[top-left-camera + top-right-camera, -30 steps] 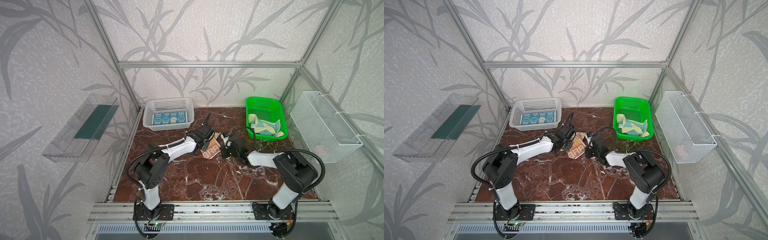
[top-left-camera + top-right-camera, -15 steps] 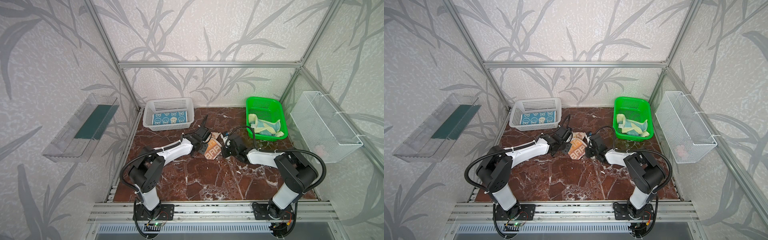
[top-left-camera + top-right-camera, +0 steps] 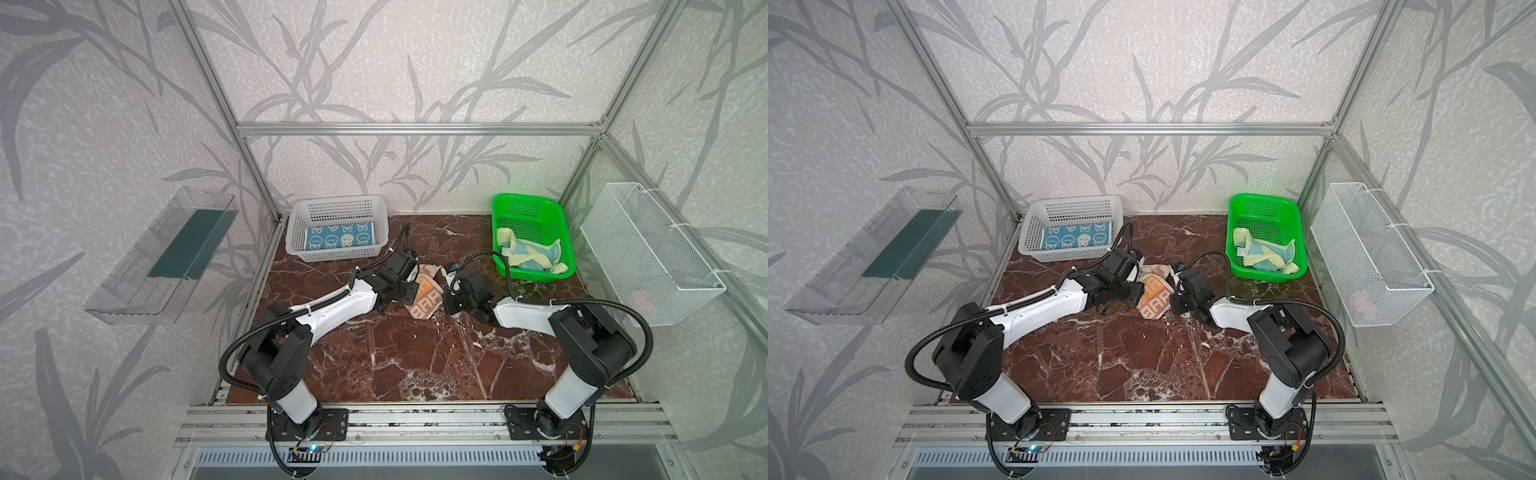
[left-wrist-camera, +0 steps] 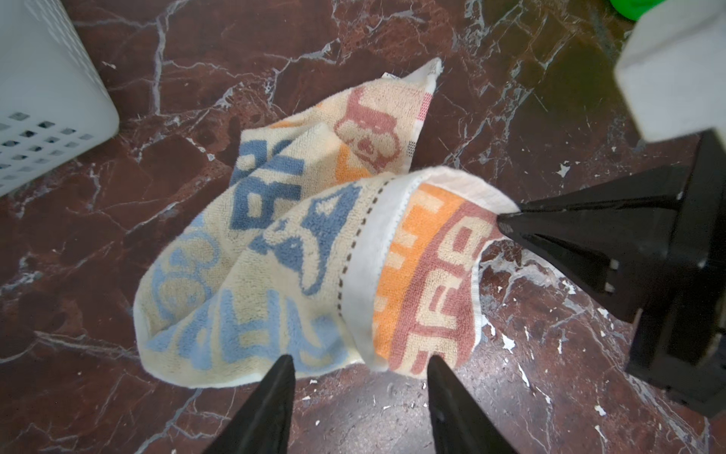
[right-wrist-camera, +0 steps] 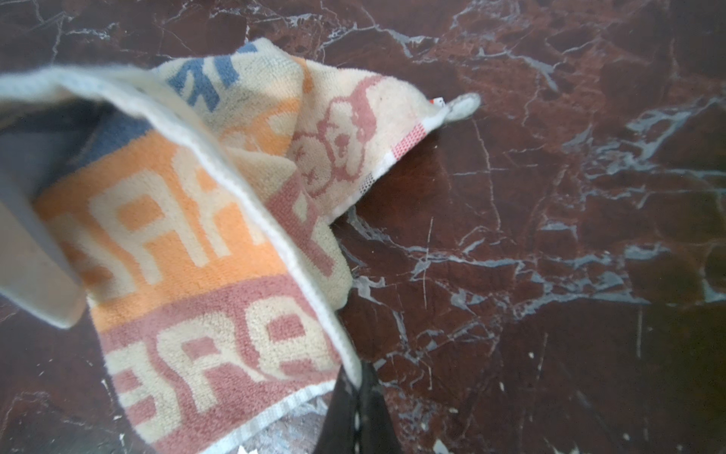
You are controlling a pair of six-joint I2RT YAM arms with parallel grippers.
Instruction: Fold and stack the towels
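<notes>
One release: left gripper (image 4: 361, 359) just let go, jaws parted partway, empty. The striped towel (image 4: 298, 251) lies crumpled just ahead of its tips, hem still pinched by the right gripper (image 4: 510, 228). Fold likely needs a regrasp.

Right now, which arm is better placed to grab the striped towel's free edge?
Left: the left claw, open and empty, faces the towel edge; the right claw is shut on a corner.

White-shelled arms (image 3: 332, 309), black joints (image 3: 282, 365), ribbed black cables (image 3: 223, 362); the left hand (image 4: 361, 358) has tapered black fingers (image 4: 267, 405).
</notes>
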